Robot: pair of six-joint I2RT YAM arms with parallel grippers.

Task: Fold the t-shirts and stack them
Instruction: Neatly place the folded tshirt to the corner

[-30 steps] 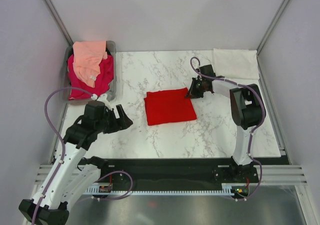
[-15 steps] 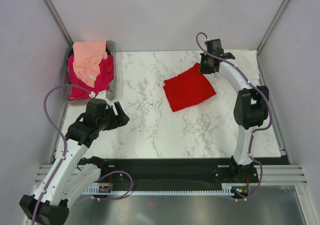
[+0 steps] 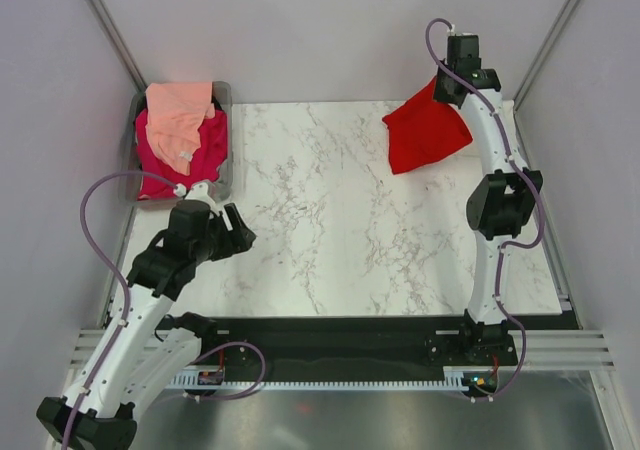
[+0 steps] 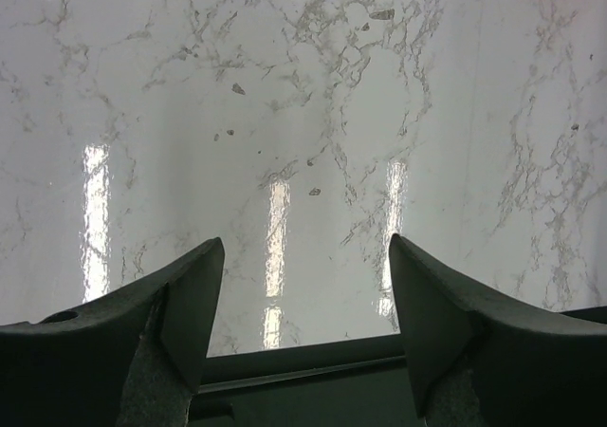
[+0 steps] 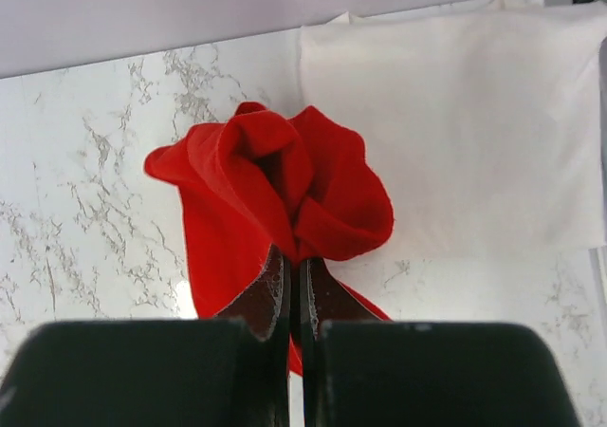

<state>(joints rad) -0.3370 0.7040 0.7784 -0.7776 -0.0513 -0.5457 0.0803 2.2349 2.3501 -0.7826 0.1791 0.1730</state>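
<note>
red tee [image 5: 275, 185] hangs bunched from the right gripper [image 5: 296, 285], clenched on one pinched fold, just above the cream-white tee [image 5: 455, 133] at the far right corner of the bench [image 3: 330, 220]. risk: released like this, it lands crumpled or crooked on the stack. left gripper [image 4: 303, 294] gapes wide, holding nothing.

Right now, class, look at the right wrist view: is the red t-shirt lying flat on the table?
No: the red t-shirt hangs bunched from the shut right tool, clear of the table.
</note>
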